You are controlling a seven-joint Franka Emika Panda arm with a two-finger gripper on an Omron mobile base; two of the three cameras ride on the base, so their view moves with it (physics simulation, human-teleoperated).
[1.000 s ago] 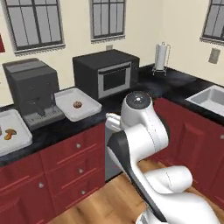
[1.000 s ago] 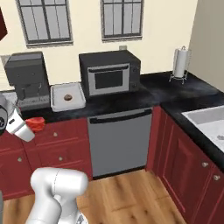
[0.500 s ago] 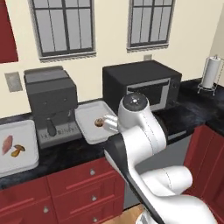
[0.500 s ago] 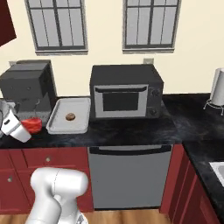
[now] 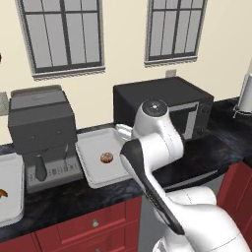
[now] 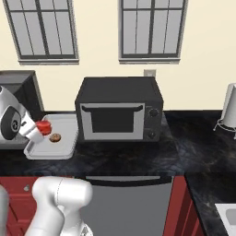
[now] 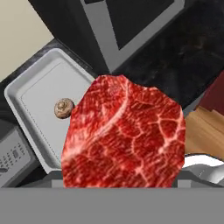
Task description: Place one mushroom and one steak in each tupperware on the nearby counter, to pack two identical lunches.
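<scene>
My gripper (image 6: pixel 40 131) is shut on a steak (image 7: pixel 127 135), a red marbled slab that hides the fingertips in the hand view. In the right base view the steak (image 6: pixel 44 126) hangs over the left part of a tupperware (image 6: pixel 64 133) on the black counter (image 6: pixel 138 154). That tupperware (image 5: pixel 93 170) (image 7: pixel 37 98) holds one mushroom (image 5: pixel 106 158) (image 6: pixel 55 137) (image 7: pixel 64 108). A second tupperware (image 5: pixel 11 184) lies at the left edge, with a small orange-brown lump (image 5: pixel 2 193) cut off by the frame.
A dark coffee machine (image 5: pixel 42 133) stands between the two trays. A black microwave (image 6: pixel 120 113) stands right of the nearer tray. A paper towel holder (image 6: pixel 229 108) is at the far right. Dark red cabinet fronts (image 5: pixel 98 224) run below the counter.
The whole picture has shifted, so the base has driven; the tray with the mushroom now lies nearer the middle. The steak stays in my gripper.
</scene>
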